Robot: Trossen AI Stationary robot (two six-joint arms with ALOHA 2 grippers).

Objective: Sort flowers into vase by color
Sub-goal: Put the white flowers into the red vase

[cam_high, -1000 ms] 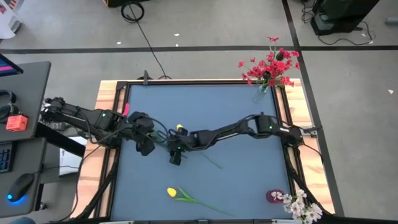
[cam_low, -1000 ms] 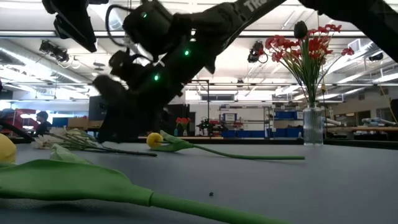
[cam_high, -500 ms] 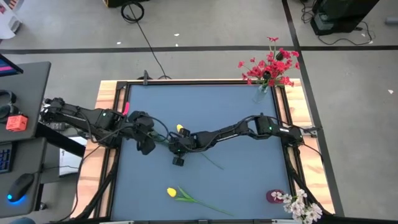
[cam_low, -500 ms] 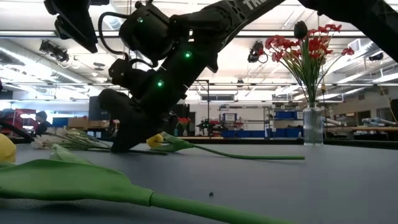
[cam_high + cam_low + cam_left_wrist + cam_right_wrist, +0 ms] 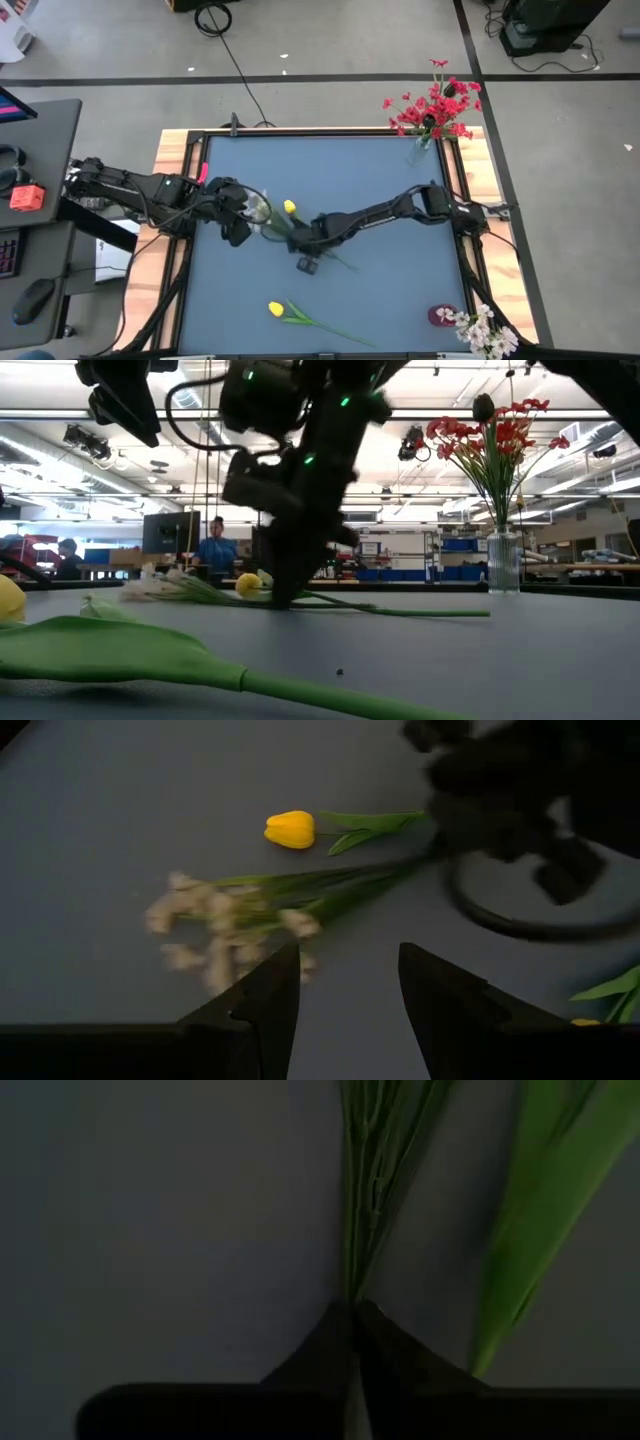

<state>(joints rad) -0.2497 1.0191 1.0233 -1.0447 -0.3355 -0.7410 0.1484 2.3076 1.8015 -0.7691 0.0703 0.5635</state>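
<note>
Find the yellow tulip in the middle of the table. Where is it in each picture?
High view: yellow tulip, left of centre.
Low view: small yellow head left of the dark arm.
Left wrist view: upper middle.
Right wrist view: no yellow head in it.
Shared landmark: whitish-pink spray beside it.

Your right pincer: arm stretched low toward mid-counter, fingers pinched together. Your left pincer: arm extended from the left edge, fingers parted.
</note>
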